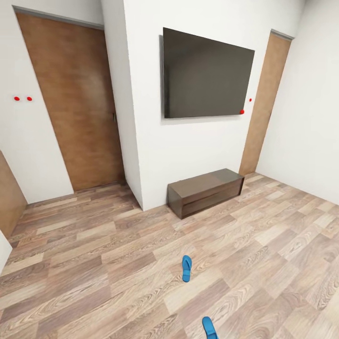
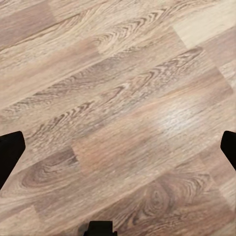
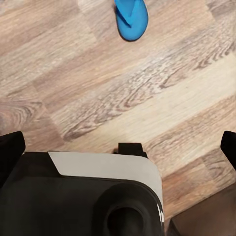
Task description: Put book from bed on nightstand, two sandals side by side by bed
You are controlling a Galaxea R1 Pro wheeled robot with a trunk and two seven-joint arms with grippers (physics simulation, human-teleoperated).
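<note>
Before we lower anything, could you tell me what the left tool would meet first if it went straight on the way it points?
Most likely the bare wood-plank floor: the left wrist view looks straight onto planks between its open fingertips, with nothing lying in that line. Depth is unclear.

You have open wood floor [image 1: 94, 263] all around, broken by two sandals [image 1: 187, 268] lying apart ahead and a low bench [image 1: 205, 191] against the wall.

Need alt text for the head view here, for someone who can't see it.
Two blue sandals lie apart on a wood-plank floor, one mid-floor, the other cut off by the bottom edge. Beyond them a low dark bench stands against a white wall under a black screen, with brown doors either side.
</note>
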